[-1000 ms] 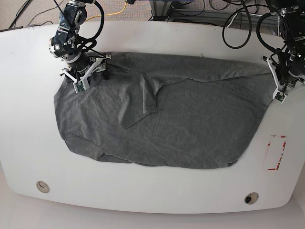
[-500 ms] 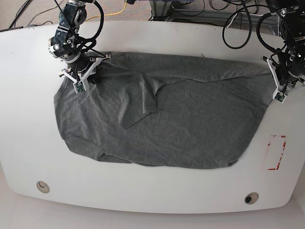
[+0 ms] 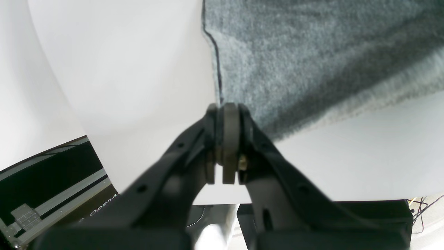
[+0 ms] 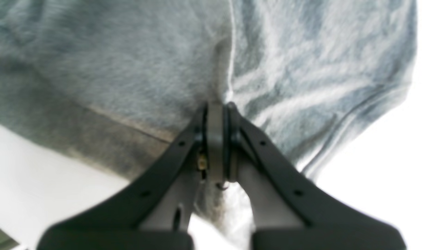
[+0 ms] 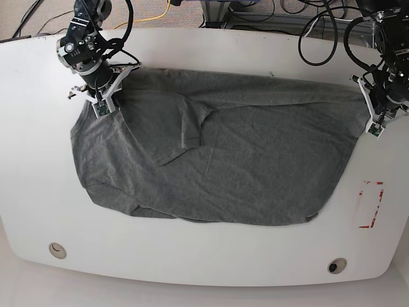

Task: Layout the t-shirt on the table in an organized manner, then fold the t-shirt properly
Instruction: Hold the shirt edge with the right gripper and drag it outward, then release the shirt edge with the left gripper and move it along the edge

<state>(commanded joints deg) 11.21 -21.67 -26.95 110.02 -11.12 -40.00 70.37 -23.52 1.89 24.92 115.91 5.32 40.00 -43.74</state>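
Grey short-sleeved cotton t-shirt [image 5: 268, 166]: Lay wide across the bench, mostly flat, with the far edge stretched between both claws. Had creases and a turned-over flap near the right claw.
Glossy white bench [image 5: 32, 173]: Held up the t-shirt. Had a round hole [image 5: 57, 250] near one front corner and another round hole [image 5: 337, 265] near the other, plus a red dashed mark [image 5: 381, 195] beside the cloth.
Black and silver left claw [image 3: 226, 111]: Was closed up tight, with the tips together at a far corner of the t-shirt. Seemed to pinch the cloth there.
Black and silver right claw [image 4: 221, 109]: Was closed too, with the tips together on a bunched bit of cloth. Seemed to have hold of the t-shirt, with a sharp crease running down from the tips.
Step in hand: Looked like laying out and pulling straight, not proper folding yet.
Next move: Called for a soft pull apart with both claws, to open the flap and smooth the creases. Then called for putting the far edge down flat and letting go.
Risk: Could slip out or drag crooked if pulled too hard.
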